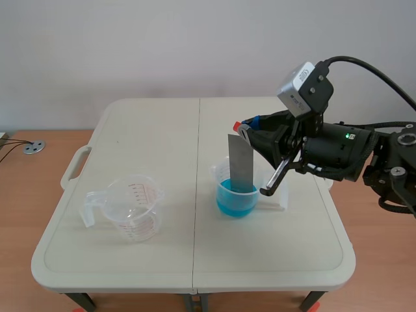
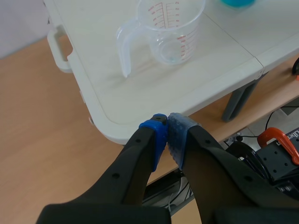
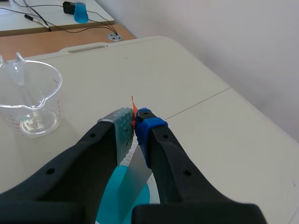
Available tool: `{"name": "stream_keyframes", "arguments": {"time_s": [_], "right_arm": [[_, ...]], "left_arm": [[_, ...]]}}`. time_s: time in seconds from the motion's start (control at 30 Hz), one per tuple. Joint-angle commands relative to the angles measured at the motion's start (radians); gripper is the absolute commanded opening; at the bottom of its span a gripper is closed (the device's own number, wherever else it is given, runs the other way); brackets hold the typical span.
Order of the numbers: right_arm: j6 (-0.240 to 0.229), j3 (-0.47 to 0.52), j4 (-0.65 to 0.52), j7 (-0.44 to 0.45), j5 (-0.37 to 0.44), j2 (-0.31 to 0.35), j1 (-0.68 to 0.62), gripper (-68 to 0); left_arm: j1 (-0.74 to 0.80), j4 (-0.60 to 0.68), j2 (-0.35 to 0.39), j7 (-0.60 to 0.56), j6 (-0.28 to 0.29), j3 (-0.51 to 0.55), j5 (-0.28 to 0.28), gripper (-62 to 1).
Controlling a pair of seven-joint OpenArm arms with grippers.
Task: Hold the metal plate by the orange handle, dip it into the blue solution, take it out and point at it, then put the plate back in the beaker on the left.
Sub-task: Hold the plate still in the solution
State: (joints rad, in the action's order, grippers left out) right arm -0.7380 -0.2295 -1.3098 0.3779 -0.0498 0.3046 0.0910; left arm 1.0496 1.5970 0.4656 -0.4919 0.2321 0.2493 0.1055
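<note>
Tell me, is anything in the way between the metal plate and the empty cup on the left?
Nothing visible is. The metal plate stands in the beaker of blue solution, and only bare table lies between it and the empty beaker on the left.

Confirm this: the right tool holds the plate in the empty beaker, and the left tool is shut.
Wrong beaker. The right tool holds the plate in the beaker of blue solution, as the scene view shows; the left tool is shut.
</note>
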Motion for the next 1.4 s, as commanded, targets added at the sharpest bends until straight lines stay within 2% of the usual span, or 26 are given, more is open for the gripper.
{"name": "stream_keyframes", "arguments": {"time_s": [0.0, 1.37], "right_arm": [[-0.008, 0.004, -0.003, 0.014, 0.007, 0.000, 0.026, -66.3], [-0.008, 0.004, -0.003, 0.031, 0.007, 0.001, 0.026, -66.3]], "left_arm": [[-0.003, 0.021, -0.005, -0.012, -0.002, 0.009, 0.006, -57.3], [-0.003, 0.021, -0.005, -0.012, -0.001, 0.009, 0.006, -57.3]]}}
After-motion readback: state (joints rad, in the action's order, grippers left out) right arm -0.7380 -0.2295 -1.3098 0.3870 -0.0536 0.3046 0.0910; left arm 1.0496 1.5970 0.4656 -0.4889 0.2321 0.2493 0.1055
